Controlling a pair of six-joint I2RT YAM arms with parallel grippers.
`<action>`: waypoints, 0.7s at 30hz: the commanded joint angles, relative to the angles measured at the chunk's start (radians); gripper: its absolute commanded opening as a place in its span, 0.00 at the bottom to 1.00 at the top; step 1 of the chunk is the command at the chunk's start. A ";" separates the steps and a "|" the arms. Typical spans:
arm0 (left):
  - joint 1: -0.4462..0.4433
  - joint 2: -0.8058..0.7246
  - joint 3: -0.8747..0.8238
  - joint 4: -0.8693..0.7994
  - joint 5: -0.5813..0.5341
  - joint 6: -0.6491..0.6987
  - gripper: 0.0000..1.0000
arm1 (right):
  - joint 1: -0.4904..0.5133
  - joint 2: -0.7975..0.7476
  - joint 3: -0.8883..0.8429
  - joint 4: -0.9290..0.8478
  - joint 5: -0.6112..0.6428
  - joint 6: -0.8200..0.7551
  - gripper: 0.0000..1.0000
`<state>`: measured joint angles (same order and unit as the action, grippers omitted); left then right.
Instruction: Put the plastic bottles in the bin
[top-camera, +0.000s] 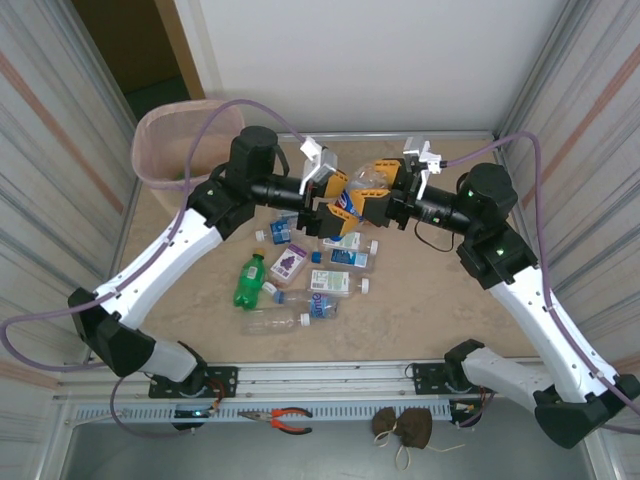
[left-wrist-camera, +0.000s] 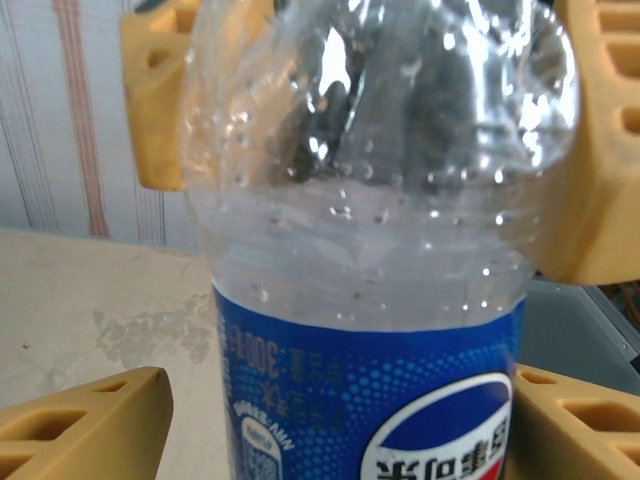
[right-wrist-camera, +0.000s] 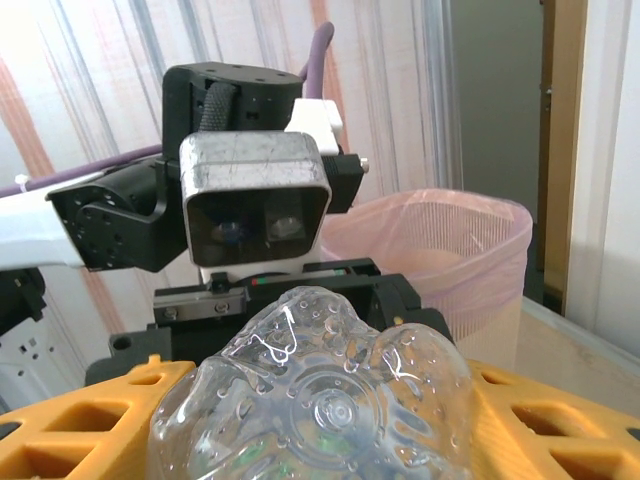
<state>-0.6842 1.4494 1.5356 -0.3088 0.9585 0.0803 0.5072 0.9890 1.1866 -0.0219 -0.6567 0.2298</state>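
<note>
The right hand (top-camera: 372, 203) clamps a clear bottle (top-camera: 365, 179) above the worktop (top-camera: 420, 300) while the left hand (top-camera: 338, 195), nearer the bin (top-camera: 150, 130), loosely brackets its label, seemingly for a handover.

Bright even light, soft shadows, glints on clear bottle (left-wrist-camera: 380, 200)

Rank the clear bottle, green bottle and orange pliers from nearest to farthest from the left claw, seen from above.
1. clear bottle, right at the left claw.
2. green bottle, lying lower left.
3. orange pliers, at the bottom edge.
</note>
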 joint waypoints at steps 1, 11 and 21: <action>-0.016 0.012 0.013 -0.029 0.014 0.052 0.76 | 0.013 0.022 0.038 0.000 0.027 -0.023 0.37; -0.028 0.022 0.035 -0.058 0.023 0.084 0.55 | 0.021 0.027 0.051 -0.025 0.046 -0.033 0.37; -0.028 0.002 0.048 -0.075 -0.009 0.099 0.47 | 0.025 0.011 0.051 -0.048 0.097 -0.032 0.58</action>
<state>-0.7025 1.4700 1.5444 -0.3660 0.9493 0.1402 0.5266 1.0203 1.2007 -0.0616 -0.6136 0.2150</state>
